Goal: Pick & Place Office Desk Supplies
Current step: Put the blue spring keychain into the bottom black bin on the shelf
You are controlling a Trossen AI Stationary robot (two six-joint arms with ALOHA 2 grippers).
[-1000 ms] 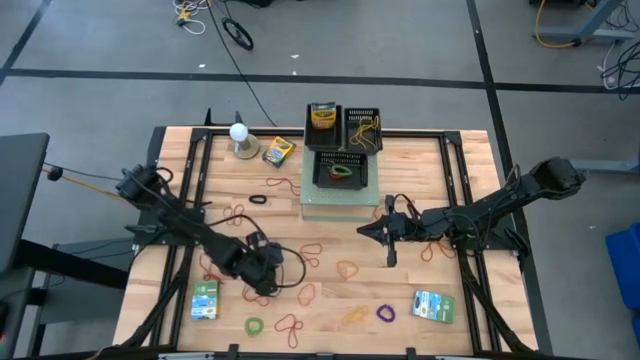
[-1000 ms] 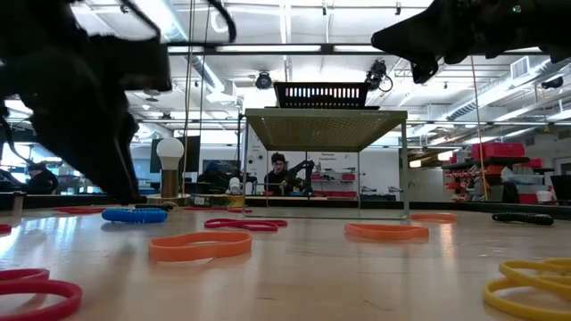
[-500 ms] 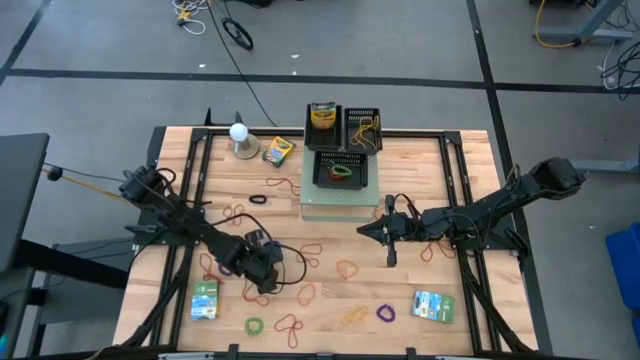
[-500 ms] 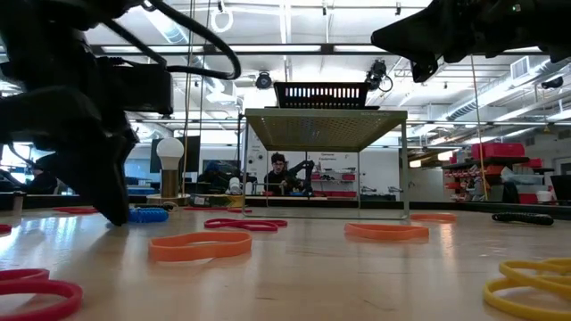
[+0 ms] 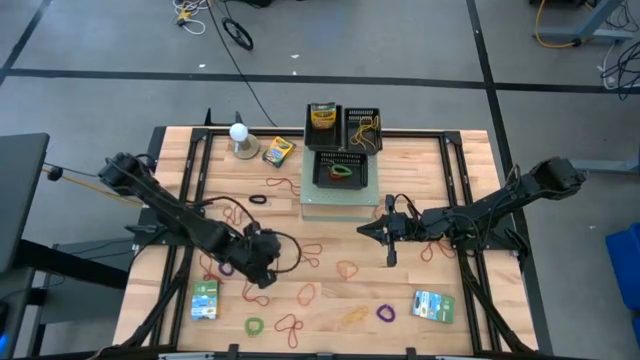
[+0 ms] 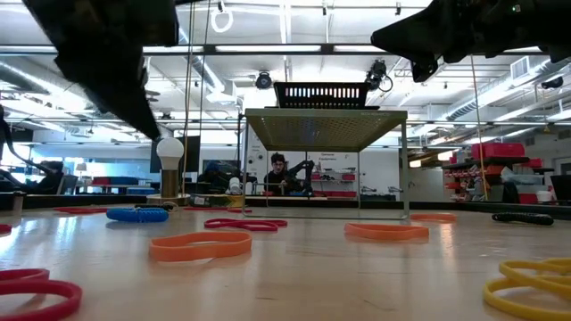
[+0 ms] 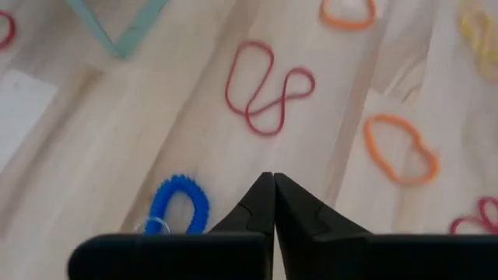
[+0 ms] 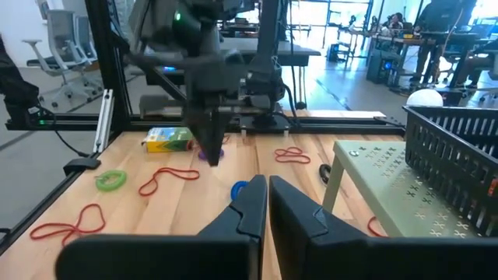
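My left gripper (image 7: 272,180) is shut with nothing between its fingers and hangs above the table's near left part (image 5: 262,272); in the low view (image 6: 152,132) it is well clear of the wood. A blue coiled band (image 7: 177,204) lies flat on the table just beneath it (image 6: 136,214). Around it lie a red band (image 7: 266,87) and orange bands (image 7: 401,148). My right gripper (image 8: 267,185) is shut, empty, and held level over the table's right middle (image 5: 385,232). A crayon box (image 5: 278,150) and two packets (image 5: 205,298) (image 5: 432,305) lie on the table.
Three black baskets (image 5: 363,128) stand on a grey-green stand (image 5: 340,195) at the far middle; one holds a crayon box (image 5: 322,116). A white ball on a base (image 5: 239,138) is at the far left. Loose bands (image 5: 306,294) dot the near half.
My left gripper has risen from the table beside the blue coiled band to well above it, moving almost straight up. The blue band has stayed lying on the table.
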